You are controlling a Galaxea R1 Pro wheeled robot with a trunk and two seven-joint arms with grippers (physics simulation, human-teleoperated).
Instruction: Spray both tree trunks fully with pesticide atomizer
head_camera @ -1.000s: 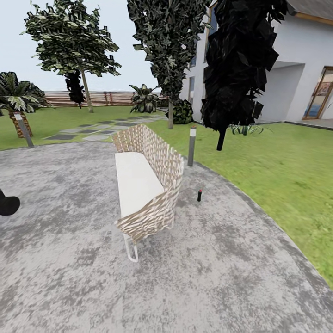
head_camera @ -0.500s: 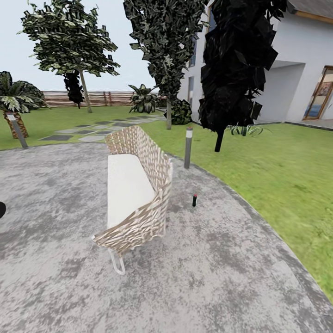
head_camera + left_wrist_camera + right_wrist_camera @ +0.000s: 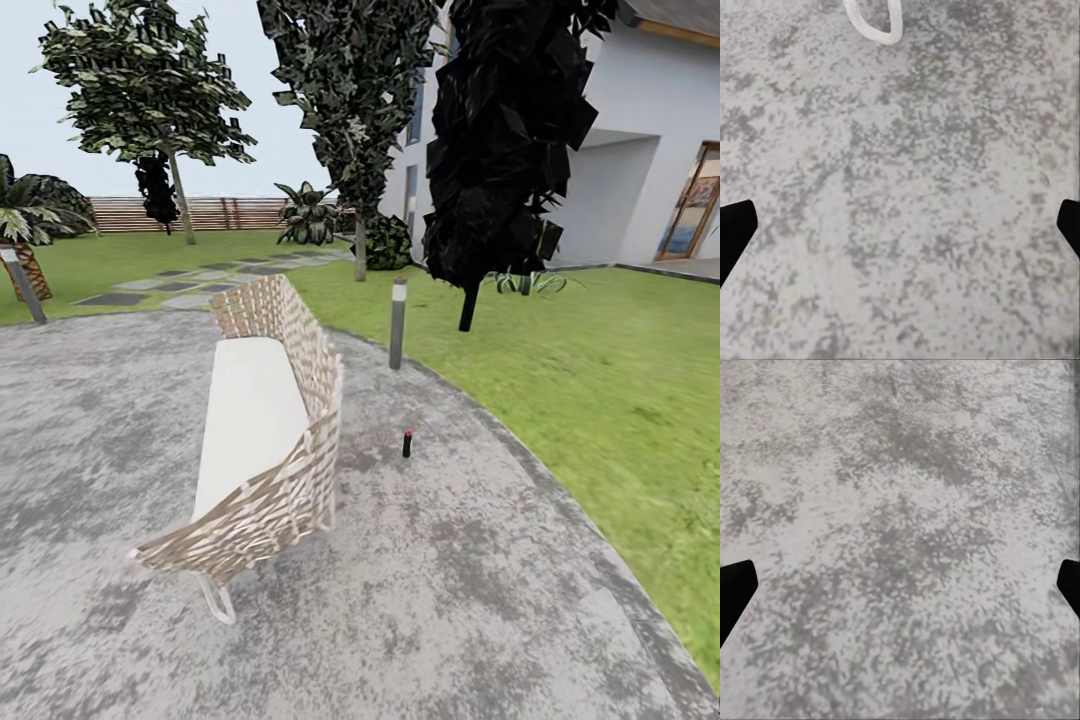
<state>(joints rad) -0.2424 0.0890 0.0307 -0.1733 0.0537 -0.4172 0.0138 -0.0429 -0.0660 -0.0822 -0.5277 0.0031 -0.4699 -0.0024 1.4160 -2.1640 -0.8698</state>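
The pesticide atomizer (image 3: 407, 443), a small dark bottle with a red top, stands upright on the grey paved floor (image 3: 470, 590) just right of a wicker bench. Two trees with pale bare trunks rise beyond the paving: one far off at the back left (image 3: 182, 200), one nearer by the house corner (image 3: 360, 248). Grass of the garden (image 3: 600, 400) lies to the right. In the left wrist view my left gripper (image 3: 900, 225) is open over bare paving, its black fingertips (image 3: 733, 229) wide apart. In the right wrist view, my right gripper (image 3: 900, 585) is likewise open above the paving.
A woven bench with a white cushion (image 3: 255, 430) stands in the middle of the paving; its white leg loop (image 3: 874, 22) appears in the left wrist view. A short bollard lamp (image 3: 398, 322) and a near-black column tree (image 3: 500, 150) stand at the lawn edge. House wall at right (image 3: 650, 170).
The whole head view has shifted: the bench and bottle now sit lower and further left, so the camera moved. The black object at the left edge has left the picture.
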